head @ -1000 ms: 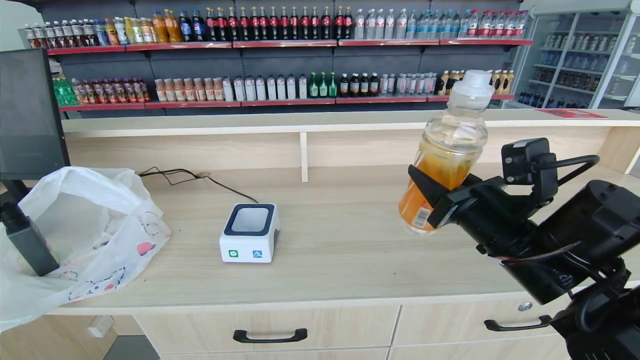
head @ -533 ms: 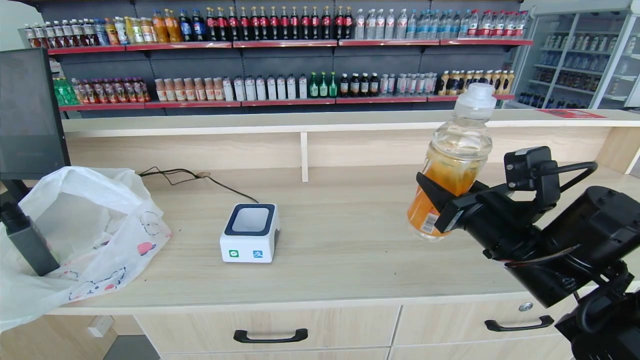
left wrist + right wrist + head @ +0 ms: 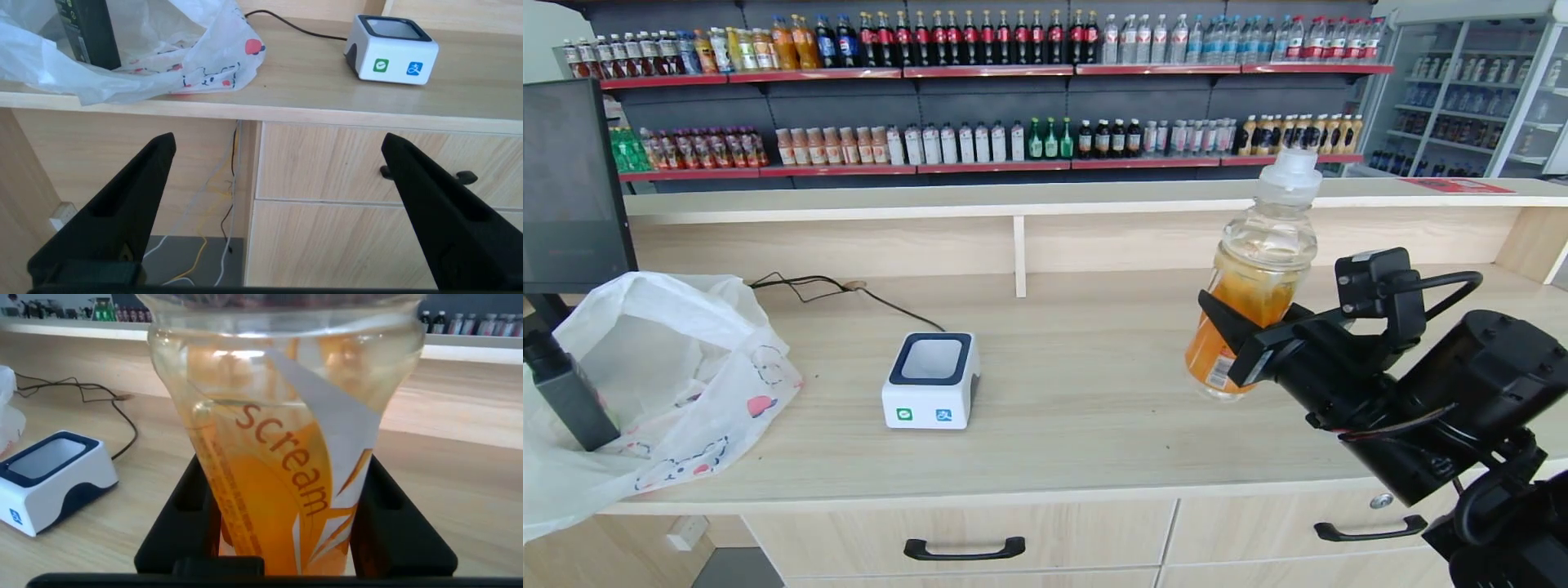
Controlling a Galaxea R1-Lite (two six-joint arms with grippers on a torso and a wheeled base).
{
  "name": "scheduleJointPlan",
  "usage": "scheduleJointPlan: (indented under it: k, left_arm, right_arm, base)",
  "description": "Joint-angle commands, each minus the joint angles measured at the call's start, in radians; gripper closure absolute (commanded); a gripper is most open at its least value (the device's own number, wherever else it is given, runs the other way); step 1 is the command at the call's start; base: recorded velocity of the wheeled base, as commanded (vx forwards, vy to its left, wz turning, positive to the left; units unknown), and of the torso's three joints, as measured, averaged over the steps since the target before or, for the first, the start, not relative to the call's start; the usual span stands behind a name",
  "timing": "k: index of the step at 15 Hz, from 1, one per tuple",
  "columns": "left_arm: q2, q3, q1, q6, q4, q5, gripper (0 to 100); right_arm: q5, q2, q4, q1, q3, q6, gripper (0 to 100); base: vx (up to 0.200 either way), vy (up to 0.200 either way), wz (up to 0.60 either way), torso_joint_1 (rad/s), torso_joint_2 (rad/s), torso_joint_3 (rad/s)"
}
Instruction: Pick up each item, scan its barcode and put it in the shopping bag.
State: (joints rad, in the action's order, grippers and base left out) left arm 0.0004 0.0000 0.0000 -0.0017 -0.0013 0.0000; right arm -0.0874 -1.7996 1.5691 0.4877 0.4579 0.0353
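Head view shows right jaws pinching the lower body of the orange drink bottle above the worktop, right of the scanner; smooth, part-full, probably slippery; left jaws spread.

A light wooden desk goes across the view. Below its front edge are drawers, one with a black handle and one more handle to the right. At the back of the desk there is a raised ledge with a thin upright divider under it. A black cable lies on the desk near the back left. A dark screen stands at the left edge. Behind, red-edged shelves carry rows of drink bottles, and a glass-door fridge stands at the far right.
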Motion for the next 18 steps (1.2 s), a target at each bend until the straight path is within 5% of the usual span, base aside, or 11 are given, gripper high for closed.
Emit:
scheduleJointPlan:
  k: [1,18]
  left_arm:
    - [0.0,0.0,0.0,-0.001,0.0,0.0,0]
    - [0.0,0.0,0.0,-0.004,0.0,0.0,0]
  right_arm:
    - [0.0,-0.012,0.002,0.0,0.007,-0.002,100]
    - [0.0,-0.02,0.002,0.002,0.01,-0.009,100]
  base:
    - [0.0,0.2,0.0,0.002,0.0,0.002]
    - [0.0,0.2,0.0,0.0,0.0,0.002]
